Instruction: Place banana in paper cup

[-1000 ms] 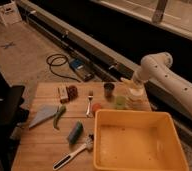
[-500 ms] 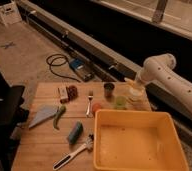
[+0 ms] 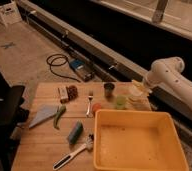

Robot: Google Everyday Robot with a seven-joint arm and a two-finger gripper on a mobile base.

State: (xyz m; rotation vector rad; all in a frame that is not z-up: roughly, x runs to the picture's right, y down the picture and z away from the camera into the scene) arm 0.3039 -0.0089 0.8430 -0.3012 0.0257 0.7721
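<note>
The paper cup stands at the table's far right edge, right of the small green cup and the dark brown cup. My gripper, on the white arm coming in from the right, hangs just above the paper cup. A small pale-yellow piece at its tip is part of the gripper itself. No banana lies on the table.
A large yellow bin fills the table's near right. A fork, an orange ball, a green pod, a blue block, a brush, a grey cloth and brown packets lie to the left.
The arm's elbow has drifted slightly to the right. The gripper stays over the paper cup, and the table objects have not moved.
</note>
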